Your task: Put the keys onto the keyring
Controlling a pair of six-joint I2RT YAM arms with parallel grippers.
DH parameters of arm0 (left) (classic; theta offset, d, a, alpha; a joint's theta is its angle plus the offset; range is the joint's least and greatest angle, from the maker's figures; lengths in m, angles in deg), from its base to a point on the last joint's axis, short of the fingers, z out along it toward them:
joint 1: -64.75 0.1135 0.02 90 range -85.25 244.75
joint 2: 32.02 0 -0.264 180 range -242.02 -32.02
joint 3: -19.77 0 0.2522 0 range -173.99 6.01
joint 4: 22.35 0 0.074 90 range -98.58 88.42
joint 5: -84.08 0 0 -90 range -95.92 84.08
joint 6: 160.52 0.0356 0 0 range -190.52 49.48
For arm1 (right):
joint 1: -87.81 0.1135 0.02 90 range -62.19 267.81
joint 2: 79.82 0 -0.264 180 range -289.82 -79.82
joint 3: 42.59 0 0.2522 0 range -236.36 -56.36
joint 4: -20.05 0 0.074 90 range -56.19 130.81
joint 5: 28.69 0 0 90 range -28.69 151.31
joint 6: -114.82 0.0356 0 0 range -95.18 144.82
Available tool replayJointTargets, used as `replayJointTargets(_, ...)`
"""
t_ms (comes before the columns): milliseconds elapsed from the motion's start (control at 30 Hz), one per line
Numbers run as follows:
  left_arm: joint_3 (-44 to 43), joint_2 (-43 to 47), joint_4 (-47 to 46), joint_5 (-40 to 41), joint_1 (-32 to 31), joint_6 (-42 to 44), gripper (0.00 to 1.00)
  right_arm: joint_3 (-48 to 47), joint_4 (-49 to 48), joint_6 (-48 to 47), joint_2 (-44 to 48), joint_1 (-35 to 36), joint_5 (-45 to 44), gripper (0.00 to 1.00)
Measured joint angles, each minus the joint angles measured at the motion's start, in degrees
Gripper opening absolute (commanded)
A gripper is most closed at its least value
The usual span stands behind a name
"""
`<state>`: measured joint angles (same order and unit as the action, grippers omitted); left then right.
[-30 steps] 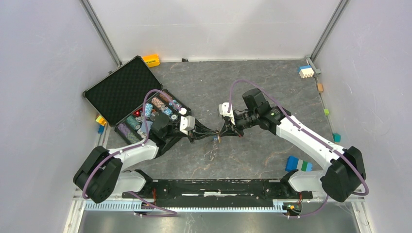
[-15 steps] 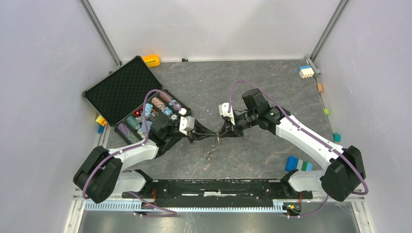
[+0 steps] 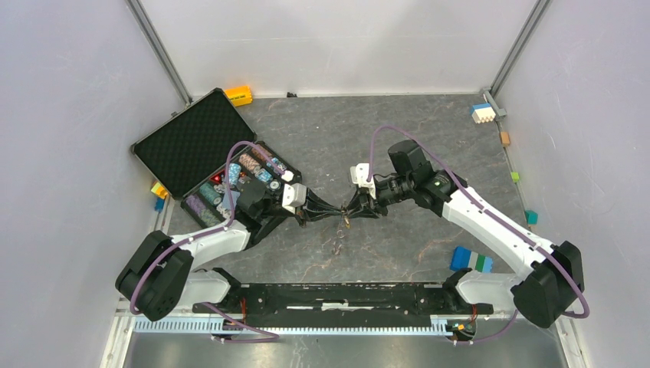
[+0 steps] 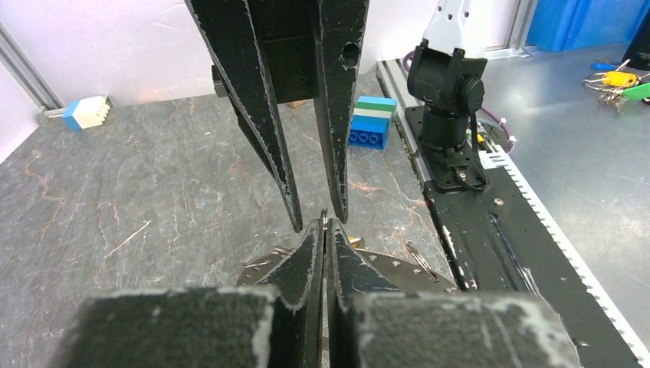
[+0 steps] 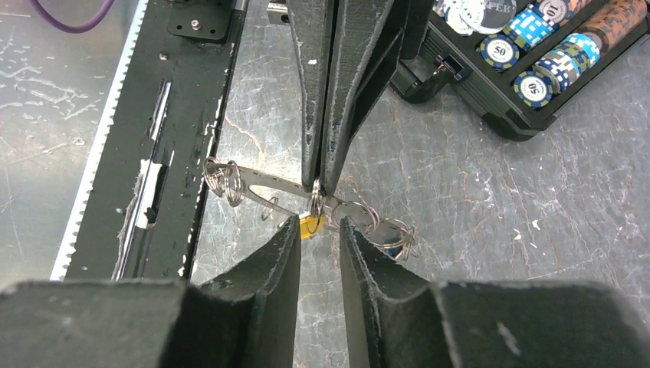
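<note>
Over on the left an open black case (image 3: 186,142) lies on the grey stone-patterned table (image 3: 429,130), its lid back and rows of poker chips (image 3: 245,165) in the tray. An orange block (image 3: 239,95) sits behind it by the back wall.

The left arm reaches from beside that case toward the middle of the table. The left gripper (image 4: 325,230) is clenched tight, and a thin silvery wire ring, the keyring (image 5: 316,186), is nipped right at the tips of its fingers. From that ring a small bunch trails away: flat silvery blades (image 5: 272,184), a couple of extra split rings (image 5: 222,182) at one end, and more rings on the other. In the overhead view the bunch shows just below the two grippers (whether it hangs free or rests on the table, I can't tell from here).

Nose to nose with it is the right gripper (image 5: 317,224), jaws parted with a clear gap. The yellow key (image 5: 310,225) sits in that gap, just under the pinched ring, close against one finger but not squeezed by the pair. So the right side grips nothing; the left alone holds the ring.

Farther right, near the right arm's base, lies a blue and green block (image 3: 470,259). In the far right corner stands a white block with a blue top (image 3: 482,113).
</note>
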<state>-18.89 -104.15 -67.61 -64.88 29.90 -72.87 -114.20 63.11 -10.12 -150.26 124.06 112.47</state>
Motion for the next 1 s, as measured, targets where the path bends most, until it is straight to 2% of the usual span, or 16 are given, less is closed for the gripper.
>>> replayJointTargets(200,0.00,0.00,-0.44,0.02,0.00,-0.20,0.02,0.02,-0.11,-0.13,0.00,0.00,1.66,0.25)
replayJointTargets(667,0.00,-0.09,-2.69,0.07,0.00,-2.21,0.02,0.83,-2.47,0.33,-0.02,0.00,2.86,0.19)
replayJointTargets(767,0.00,-0.11,-2.80,0.07,0.00,-2.34,0.02,0.98,-2.97,0.63,-0.04,0.00,2.84,0.14)
replayJointTargets(900,0.00,-0.13,-2.84,0.15,0.00,-2.36,0.02,1.38,-3.78,1.16,-0.04,0.00,2.84,0.01)
replayJointTargets(1000,0.00,-0.24,-2.82,0.37,0.02,-2.38,0.02,1.66,-4.31,1.60,-0.02,0.00,2.75,0.00)
